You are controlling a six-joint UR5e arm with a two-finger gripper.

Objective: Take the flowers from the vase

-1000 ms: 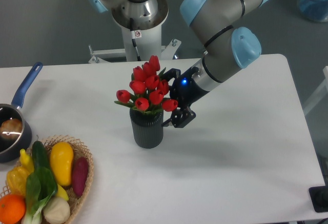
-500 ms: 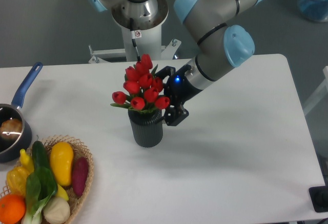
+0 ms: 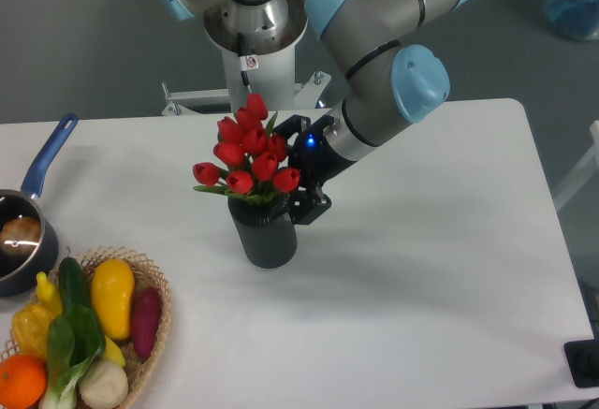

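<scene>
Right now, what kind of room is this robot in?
Probably a robot lab or test room, not a home. A grey-and-blue robot arm stands bolted at a plain white table, with a bunch of red tulips and a wicker basket of vegetables set out like practice things.

Vase (image 3: pixel 263 238) tilted left mid-worktop (image 3: pixel 421 269). Flowers (image 3: pixel 244 158) in its mouth, leaning left. Pincer (image 3: pixel 301 205) at vase's right rim, against stems; grip state unclear. Basket (image 3: pixel 154 283), saucepan (image 3: pixel 28 212) far left of vase.
</scene>
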